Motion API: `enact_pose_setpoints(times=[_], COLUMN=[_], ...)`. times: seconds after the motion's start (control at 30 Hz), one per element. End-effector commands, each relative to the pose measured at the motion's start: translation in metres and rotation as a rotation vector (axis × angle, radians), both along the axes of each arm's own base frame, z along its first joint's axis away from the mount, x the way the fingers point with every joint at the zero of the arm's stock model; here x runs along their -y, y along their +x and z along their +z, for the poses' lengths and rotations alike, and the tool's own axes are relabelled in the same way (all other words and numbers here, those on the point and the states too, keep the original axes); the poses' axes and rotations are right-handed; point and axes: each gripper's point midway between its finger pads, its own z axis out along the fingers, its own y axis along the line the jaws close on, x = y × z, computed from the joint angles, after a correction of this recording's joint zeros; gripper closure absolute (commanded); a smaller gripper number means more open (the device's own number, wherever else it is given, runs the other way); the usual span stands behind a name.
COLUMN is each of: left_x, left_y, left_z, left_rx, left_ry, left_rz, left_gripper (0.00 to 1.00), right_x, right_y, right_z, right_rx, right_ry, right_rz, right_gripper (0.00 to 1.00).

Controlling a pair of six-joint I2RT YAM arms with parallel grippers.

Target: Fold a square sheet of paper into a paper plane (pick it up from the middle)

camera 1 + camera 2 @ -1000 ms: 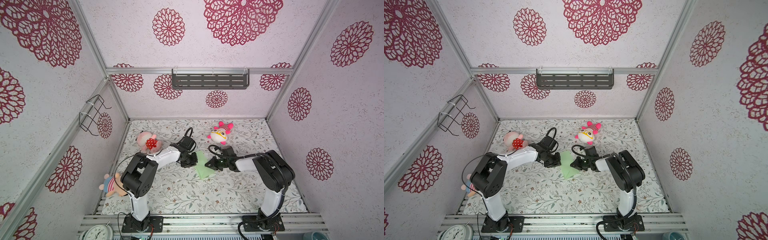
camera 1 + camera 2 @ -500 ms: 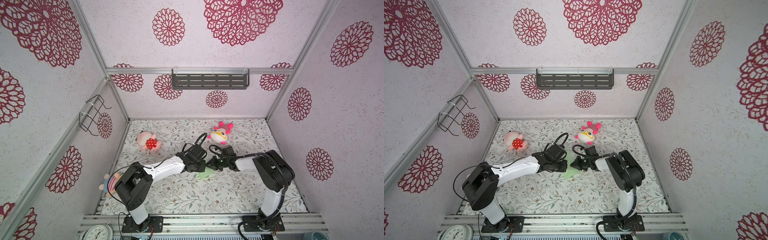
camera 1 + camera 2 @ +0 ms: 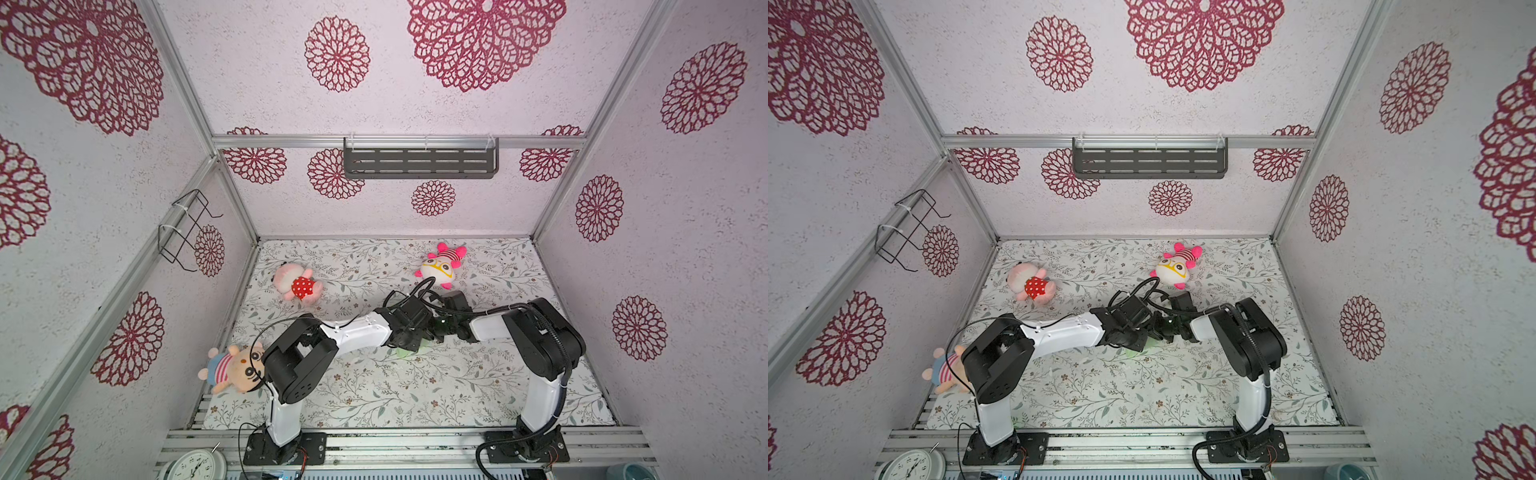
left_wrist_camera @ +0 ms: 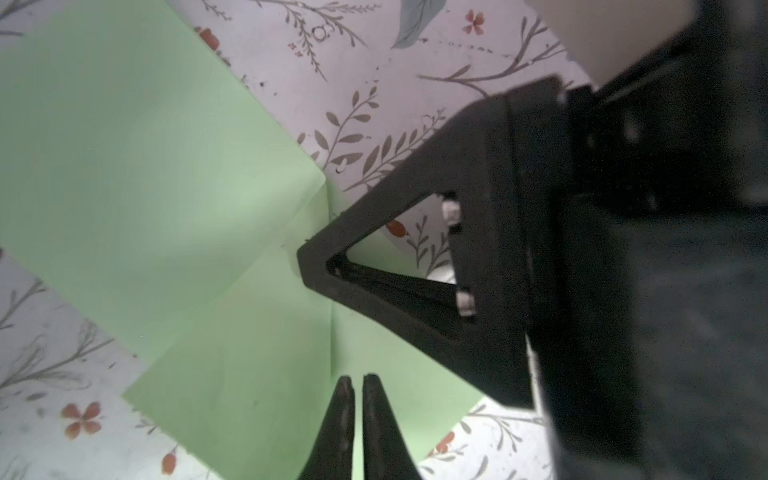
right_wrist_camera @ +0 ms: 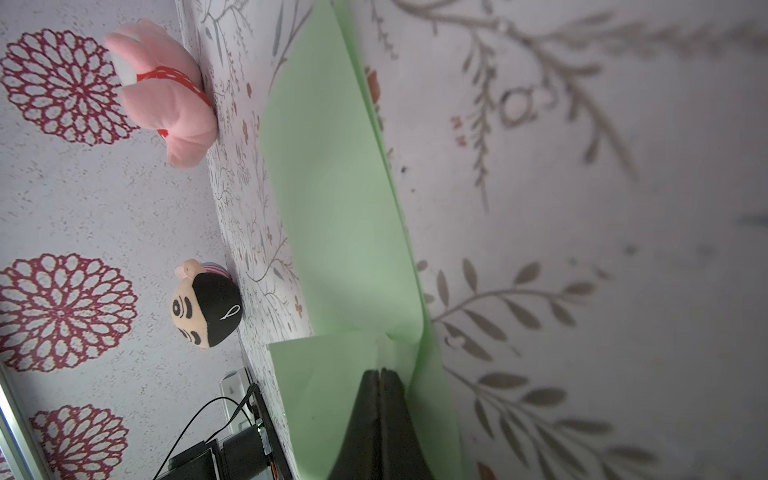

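Can barely see the square sheet of paper (image 3: 405, 352) from above, just a sliver at 6 o'clock of the arms. Clenched right tool (image 5: 380, 374), tip on paper; left tool (image 4: 358, 384) pretty much clenched too, can't tell if pinching anything.

The paper (image 4: 166, 187) is plain pale mint green. The mat (image 3: 374, 395) is off-white with grey-green leafy sprigs and small red-brown flowers. The walls (image 3: 374, 216) are pale pink-white with crimson lace rosettes. The shelf (image 3: 419, 162) is dark grey. The arms (image 3: 357, 332) are white with black joints. One plush (image 3: 297, 284) is pink with a red, white-dotted dress.
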Motion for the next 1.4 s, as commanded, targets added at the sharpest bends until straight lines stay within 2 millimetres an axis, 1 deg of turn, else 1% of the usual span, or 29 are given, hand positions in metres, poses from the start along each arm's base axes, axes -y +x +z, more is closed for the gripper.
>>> enact_pose_setpoints(times=[0.0,0.23,0.47,0.77,0.97,1.1,1.37], left_x=[-0.004,-0.014,-0.017,-0.015,-0.018,-0.020,-0.024], left_y=[0.002,0.000,-0.007,-0.020,-0.027,-0.035,-0.046], left_z=[-0.006,-0.015,-0.023,-0.023,-0.026,-0.025,-0.020], left_rx=[0.016,0.011,-0.020,-0.049,-0.064,-0.071,-0.057], left_ry=[0.053,0.094,0.097,0.047,0.052,0.060,0.073], left_rz=[-0.014,0.000,-0.007,-0.035,-0.043,-0.057,-0.058], left_gripper=[0.90,0.90,0.92,0.88,0.92,0.95,0.95], right_x=[0.027,0.029,0.031,0.031,0.033,0.032,0.033], right_y=[-0.032,-0.034,-0.034,-0.033,-0.033,-0.033,-0.032], right_z=[-0.056,-0.058,-0.060,-0.060,-0.062,-0.062,-0.063], right_rx=[-0.184,-0.190,-0.195,-0.194,-0.200,-0.200,-0.201], right_ry=[-0.157,-0.168,-0.177,-0.182,-0.188,-0.191,-0.195], right_rz=[-0.042,-0.040,-0.040,-0.038,-0.041,-0.040,-0.041], right_gripper=[0.95,0.95,0.95,0.95,0.95,0.95,0.95])
